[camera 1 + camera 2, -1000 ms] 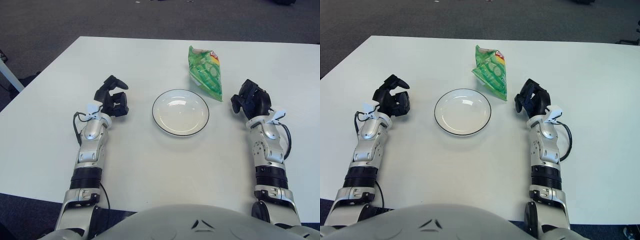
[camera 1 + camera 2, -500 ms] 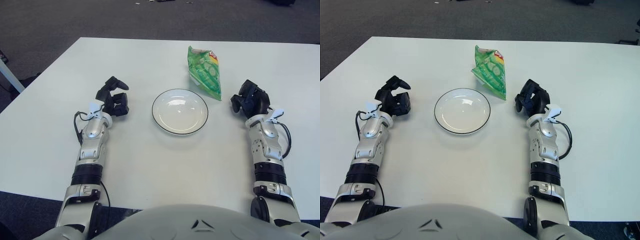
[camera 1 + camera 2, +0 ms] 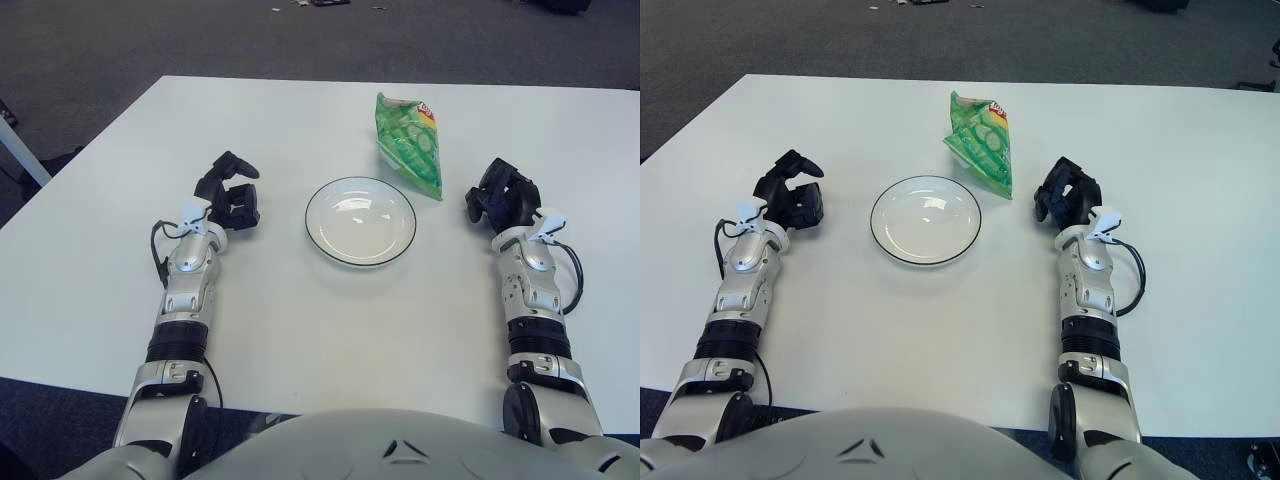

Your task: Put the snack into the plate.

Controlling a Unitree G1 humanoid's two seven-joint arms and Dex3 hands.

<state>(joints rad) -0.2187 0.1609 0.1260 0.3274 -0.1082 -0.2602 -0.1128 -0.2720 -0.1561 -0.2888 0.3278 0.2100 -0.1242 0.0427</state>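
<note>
Lying flat on the white surface (image 3: 300, 330), the green snack bag (image 3: 410, 146) ran lengthwise away from the robot, its narrow end pointing toward the plate's (image 3: 360, 222) right rim, just beyond it. Both the left hand (image 3: 229, 196) and the right hand (image 3: 501, 196) were loosely curled, holding nothing. Compared with a second ago, each hand had shifted only slightly; the bag and plate had not moved.
</note>
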